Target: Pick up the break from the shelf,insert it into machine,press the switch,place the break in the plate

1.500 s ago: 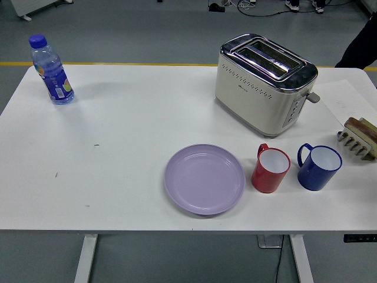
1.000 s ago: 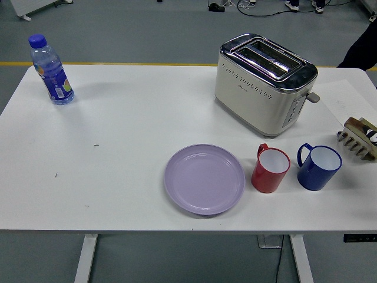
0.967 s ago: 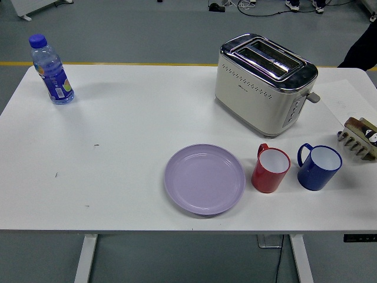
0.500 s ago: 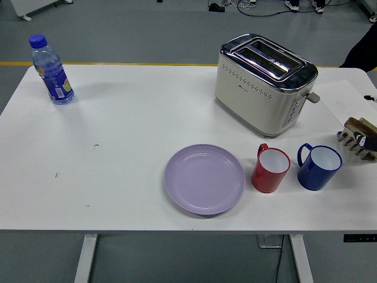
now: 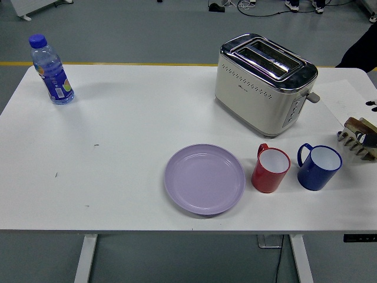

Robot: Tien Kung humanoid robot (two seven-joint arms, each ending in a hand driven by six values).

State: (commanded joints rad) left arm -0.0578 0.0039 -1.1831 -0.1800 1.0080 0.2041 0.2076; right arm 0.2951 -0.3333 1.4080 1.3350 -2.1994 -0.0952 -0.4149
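The bread (image 5: 357,125) is kept standing in the little rack (image 5: 357,141) at the table's right edge so it can be grabbed, and only dark tips of the right hand (image 5: 370,106) are seen there, so its grip cannot be told.

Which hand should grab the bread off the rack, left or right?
Right, probably. The rack with the bread sits at the table's far right edge, and dark fingertips already show there. No left hand is in view, and the toaster is also right of centre.
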